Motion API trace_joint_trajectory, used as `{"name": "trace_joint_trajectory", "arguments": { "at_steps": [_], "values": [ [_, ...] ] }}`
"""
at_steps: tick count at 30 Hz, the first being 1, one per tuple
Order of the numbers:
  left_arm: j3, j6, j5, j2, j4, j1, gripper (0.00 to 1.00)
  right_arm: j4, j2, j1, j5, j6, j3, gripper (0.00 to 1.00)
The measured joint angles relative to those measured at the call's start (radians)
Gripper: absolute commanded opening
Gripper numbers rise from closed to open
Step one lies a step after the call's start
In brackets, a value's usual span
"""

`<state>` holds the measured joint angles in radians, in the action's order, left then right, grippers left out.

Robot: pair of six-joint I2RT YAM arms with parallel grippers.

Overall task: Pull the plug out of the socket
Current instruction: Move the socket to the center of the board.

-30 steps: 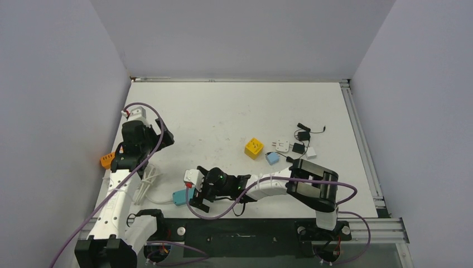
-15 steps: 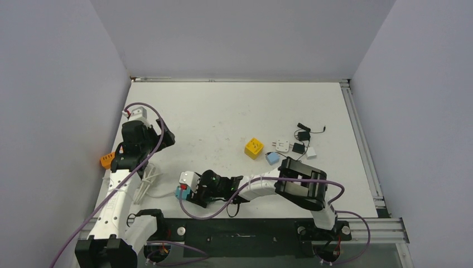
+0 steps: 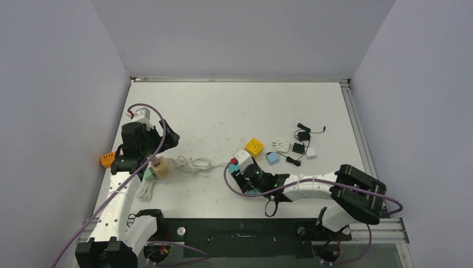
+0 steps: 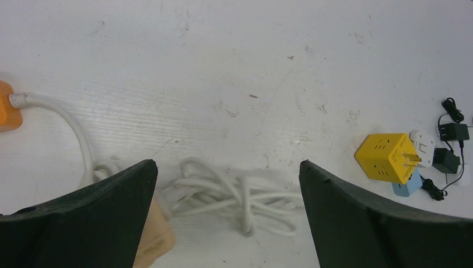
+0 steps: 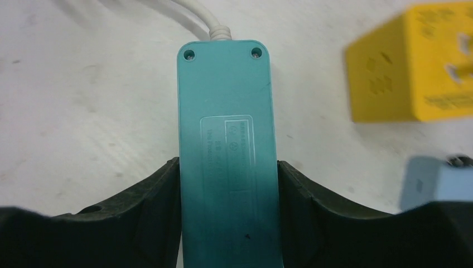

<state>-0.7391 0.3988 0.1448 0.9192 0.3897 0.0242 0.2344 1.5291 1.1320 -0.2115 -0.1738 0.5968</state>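
Bench (image 3: 234, 111) is carrying everything, and the R arm is reaching low across its near part while the L arm is standing over the L side. R gripper (image 5: 228, 167) is pinching the teal socket strip (image 5: 226, 111), w/ one finger pressing on each long side. The strip's long axis is running straight ahead of that gripper, w/ the held end nearest the wrist and the cord end farthest from it. Its back (label, two screws) is facing the wrist cam, so the outlet face is probably pointing down at the bench. I cannot tell whether a plug is sitting in it. White cord (image 4: 234, 192) is leaving the far end and trailing off ahead-left of the R gripper toward the L arm. There it is lying in a loose coil directly under the L gripper (image 4: 226, 164), whose fingers are spread wide and gripping nothing. A tan block (image 4: 155, 237) is lying just beside that gripper's L finger, touching the coil. It could be the plug end, but that isn't clear. Judging from this, w/ the R side anchoring the strip, the L gripper is the nearer one to whatever is hanging on the cord. Any pull would probably be going along the strip's long axis, away from the R gripper. The yellow cube (image 5: 413, 61) is sitting ahead-right of the R gripper, apart from the strip.
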Motion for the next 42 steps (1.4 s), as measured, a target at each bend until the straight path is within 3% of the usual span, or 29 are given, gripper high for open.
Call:
{"name": "trace_joint_trajectory", "arguments": {
  "at_steps": [9,19,22,28,32,42],
  "values": [
    [0.017,-0.001,0.064,-0.035,-0.031,0.0,0.96,-0.216,-0.314,-0.173,-0.154,-0.275,-0.168,0.51],
    [0.017,-0.001,0.084,-0.036,-0.036,0.0,0.96,-0.29,-0.472,-0.216,-0.219,-0.382,-0.177,0.99],
    [0.018,-0.001,0.092,-0.036,-0.037,0.0,0.96,-0.297,-0.474,-0.216,-0.217,-0.369,-0.169,0.94],
    [0.023,-0.001,0.099,-0.036,-0.039,0.001,0.96,-0.28,-0.42,-0.216,-0.143,-0.279,-0.019,0.98],
    [0.023,0.0,0.1,-0.036,-0.039,0.004,0.96,-0.236,-0.253,-0.204,-0.051,-0.214,0.196,0.98],
    [0.023,-0.001,0.066,-0.034,-0.027,0.045,0.96,-0.298,0.246,-0.082,0.114,-0.145,0.729,0.83]
  ]
}}
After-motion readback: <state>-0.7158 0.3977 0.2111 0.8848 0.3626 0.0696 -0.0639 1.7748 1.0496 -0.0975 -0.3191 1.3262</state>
